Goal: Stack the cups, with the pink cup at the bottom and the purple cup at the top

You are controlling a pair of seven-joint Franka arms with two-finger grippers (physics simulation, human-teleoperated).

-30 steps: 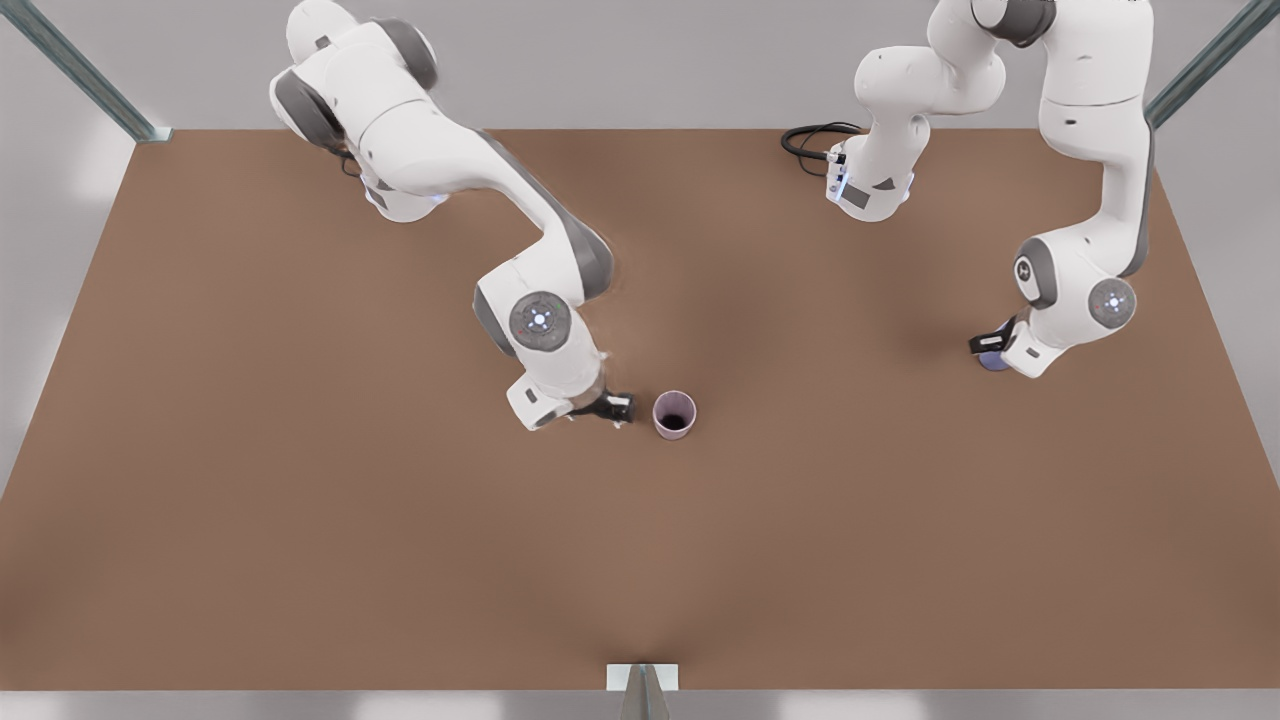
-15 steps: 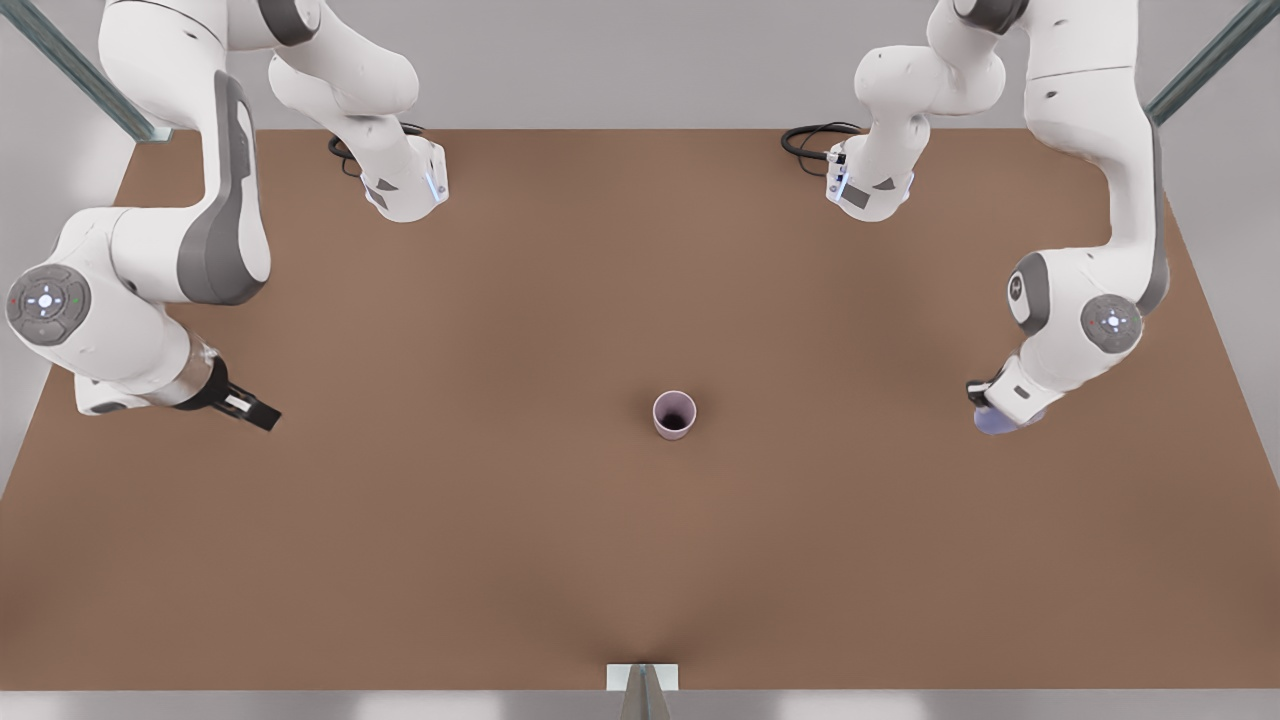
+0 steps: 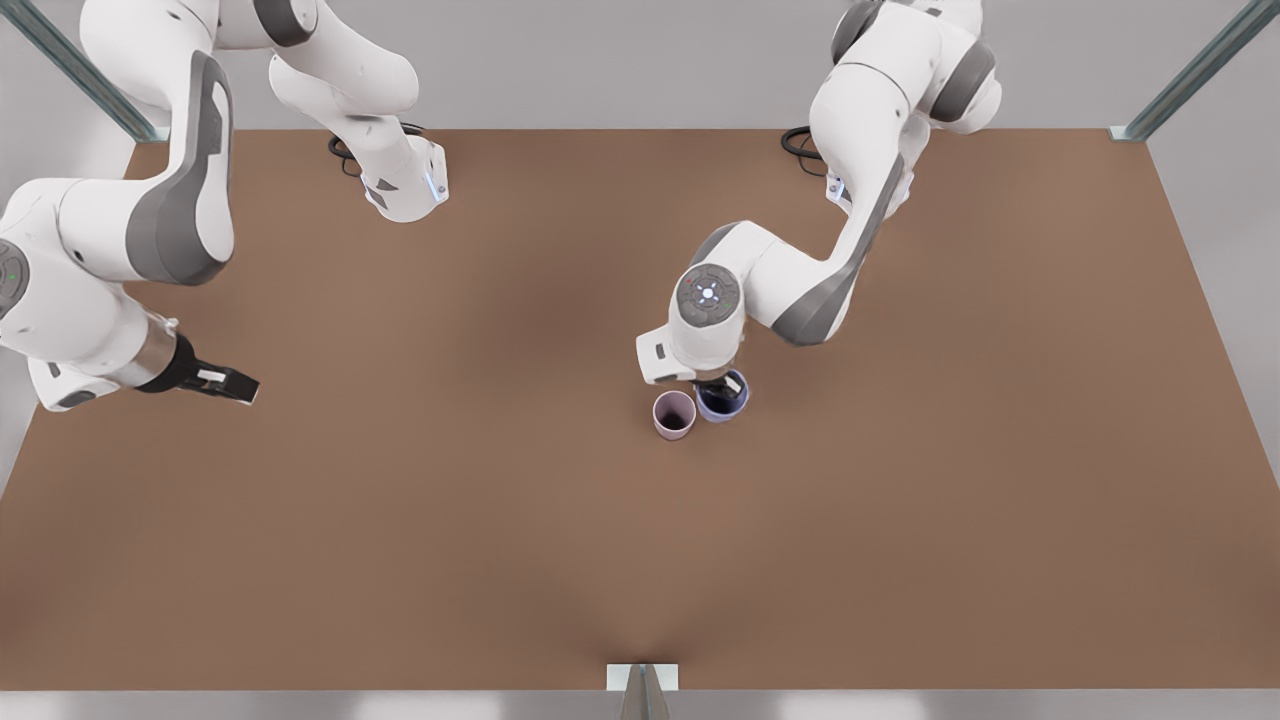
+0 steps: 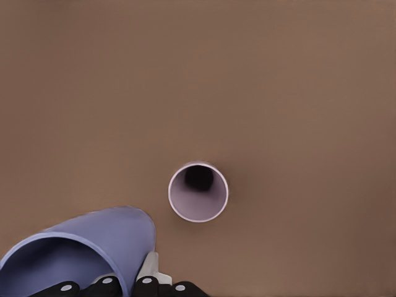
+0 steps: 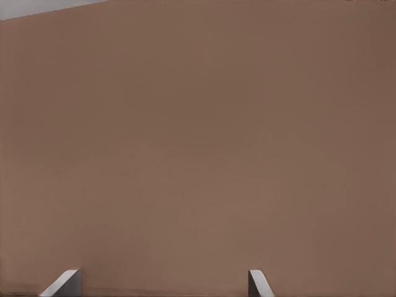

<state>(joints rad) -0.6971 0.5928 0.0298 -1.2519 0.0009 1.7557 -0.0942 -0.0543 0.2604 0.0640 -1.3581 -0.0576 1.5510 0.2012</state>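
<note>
The pink cup point(image 3: 674, 414) stood upright and alone near the middle of the brown worktop point(image 3: 900, 540), mouth open upward, nothing inside it as far as the front view showed. The purple cup point(image 3: 722, 398) hung just beside it, toward the front view's right and a little farther back, carried by the left pincer point(image 3: 716, 384), whose fingers pinched the cup's rim wall, one inside and one outside. In the left wrist view the purple cup point(image 4: 83, 250) sat close under the camera, clamped at its rim, with the pink cup point(image 4: 198, 192) farther off on the worktop point(image 4: 278, 80), mouth facing up. The two cups looked near each other but not aligned; whether they touched could not be told. The purple cup seemed lifted off the surface, though its height was hard to judge. The right pincer point(image 3: 222, 382) waited well apart at the front view's left edge, high over bare worktop, its two fingertips point(image 5: 67, 283) spread with nothing between them. Judged progress: the pickup was done and the carry mostly done, the bottom cup already placed. Left to do: centre the purple cup over the pink one's mouth, lower it in, let go. Stack not yet made.
</note>
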